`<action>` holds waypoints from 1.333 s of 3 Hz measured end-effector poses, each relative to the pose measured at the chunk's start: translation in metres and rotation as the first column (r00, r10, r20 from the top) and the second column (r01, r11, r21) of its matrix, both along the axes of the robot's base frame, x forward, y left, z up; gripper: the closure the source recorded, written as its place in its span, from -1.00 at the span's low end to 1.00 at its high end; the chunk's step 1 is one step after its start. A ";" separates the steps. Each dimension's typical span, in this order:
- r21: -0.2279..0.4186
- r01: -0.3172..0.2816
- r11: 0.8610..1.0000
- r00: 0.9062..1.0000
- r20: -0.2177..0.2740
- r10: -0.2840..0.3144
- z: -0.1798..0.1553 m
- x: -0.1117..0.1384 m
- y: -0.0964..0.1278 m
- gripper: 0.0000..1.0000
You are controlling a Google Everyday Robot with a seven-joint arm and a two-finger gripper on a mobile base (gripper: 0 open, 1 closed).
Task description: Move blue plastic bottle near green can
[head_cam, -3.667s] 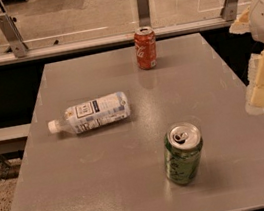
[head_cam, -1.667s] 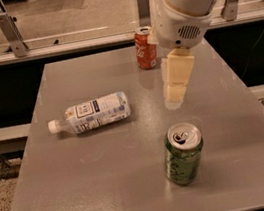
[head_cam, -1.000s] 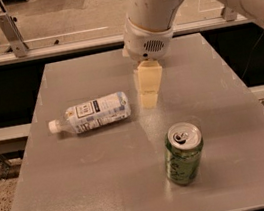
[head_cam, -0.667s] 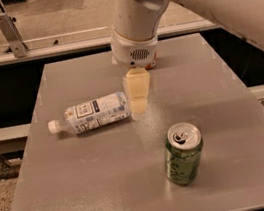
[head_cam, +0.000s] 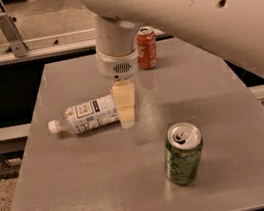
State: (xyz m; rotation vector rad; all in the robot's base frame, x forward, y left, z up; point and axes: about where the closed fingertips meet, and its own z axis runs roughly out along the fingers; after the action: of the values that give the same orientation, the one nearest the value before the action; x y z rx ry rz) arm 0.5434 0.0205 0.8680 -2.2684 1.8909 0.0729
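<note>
The blue plastic bottle lies on its side at the table's left middle, white cap pointing left. The green can stands upright toward the front right, silver top and pull tab showing. My gripper hangs from the white arm, right at the bottle's right end and overlapping its base. Only one pale finger face shows.
A red cola can stands at the back of the grey table, just behind the arm's wrist. The big white arm crosses the upper right of the view. Rails and a floor lie beyond the table's back edge.
The arm has swung from the table's right side leftward across it, and the gripper has come down to the bottle's right end. The bottle and both cans have not moved.
</note>
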 end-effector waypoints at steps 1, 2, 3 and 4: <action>-0.038 -0.006 0.999 1.000 -0.011 0.005 -0.015 0.002 0.008 -1.00; -0.064 -0.012 0.998 1.000 -0.011 0.011 -0.023 0.003 0.014 -0.67; -0.074 -0.015 0.997 1.000 -0.013 0.014 -0.024 0.003 0.015 -0.19; -0.075 -0.022 0.997 1.000 -0.010 0.021 -0.021 0.002 0.011 0.27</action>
State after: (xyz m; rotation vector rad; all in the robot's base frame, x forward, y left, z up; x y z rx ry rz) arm 0.5453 0.0314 0.8473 -2.3412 1.9044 0.0161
